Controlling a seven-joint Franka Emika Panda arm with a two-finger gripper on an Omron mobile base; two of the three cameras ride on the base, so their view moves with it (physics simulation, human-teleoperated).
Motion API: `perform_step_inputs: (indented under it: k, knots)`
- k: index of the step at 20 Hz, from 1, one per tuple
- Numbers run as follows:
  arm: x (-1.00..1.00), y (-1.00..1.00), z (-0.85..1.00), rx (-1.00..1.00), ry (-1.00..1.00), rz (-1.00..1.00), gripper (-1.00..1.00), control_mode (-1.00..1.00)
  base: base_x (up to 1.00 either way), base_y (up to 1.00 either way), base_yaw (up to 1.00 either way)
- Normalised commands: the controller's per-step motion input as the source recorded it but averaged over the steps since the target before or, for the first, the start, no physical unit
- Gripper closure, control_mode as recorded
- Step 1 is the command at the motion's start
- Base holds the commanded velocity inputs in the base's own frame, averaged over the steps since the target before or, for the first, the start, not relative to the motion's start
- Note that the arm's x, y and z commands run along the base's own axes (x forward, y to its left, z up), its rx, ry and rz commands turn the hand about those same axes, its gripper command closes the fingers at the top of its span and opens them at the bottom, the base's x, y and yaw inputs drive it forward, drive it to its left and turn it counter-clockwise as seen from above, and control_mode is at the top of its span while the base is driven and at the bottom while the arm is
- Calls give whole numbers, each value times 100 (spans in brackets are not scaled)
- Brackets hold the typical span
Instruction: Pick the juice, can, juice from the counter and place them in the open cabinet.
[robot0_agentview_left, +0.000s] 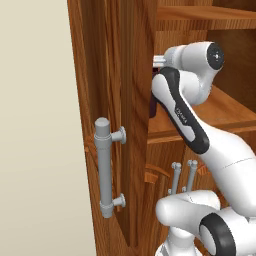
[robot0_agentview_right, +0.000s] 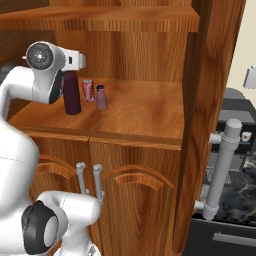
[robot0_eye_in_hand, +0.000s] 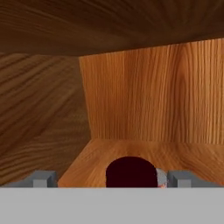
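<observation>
3 items: dark maroon bottle (robot0_agentview_right: 72, 94), can (robot0_agentview_right: 88, 90), small bottle (robot0_agentview_right: 101, 97), all stood on cabinet (robot0_agentview_right: 145, 107) shelf.
Can: between both bottles, slightly farther back.
Gripper (robot0_eye_in_hand: 109, 178): released, fingers wide, straddling maroon bottle top w/o touching.

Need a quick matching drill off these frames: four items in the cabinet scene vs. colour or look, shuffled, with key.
Things:
1. bottle under the gripper
2. can
3. small bottle
4. door handle

Looks:
A. grey metal bar, upright on the open door
B. red with a silver top, shortest of the three
C. dark maroon, tallest on the shelf
D. mauve body with a dark cap, standing to the right of the can

Pairs: 1-C, 2-B, 3-D, 4-A

All three drinks stand upright on the cabinet's shelf.
</observation>
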Motion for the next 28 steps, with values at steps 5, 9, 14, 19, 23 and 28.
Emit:
perform_step_inputs:
  k: [5, 9, 14, 19, 23, 28]
  knots:
    - [-50, -1, 3, 3, -4, -2, -100, -100, 0, 0, 0]
    - [-56, -5, 15, 2, 0, -2, -100, -100, 0, 0, 0]
    - [-59, -6, 20, 0, 0, -2, -100, -100, 0, 0, 0]
    - [-73, -14, 9, 0, -1, -3, -100, -100, 0, 0, 0]
    - [-77, -17, -1, -2, -9, 0, -100, -100, 0, 0, 0]
    - [-82, -18, -8, -3, -5, -2, -100, -100, 0, 0, 0]
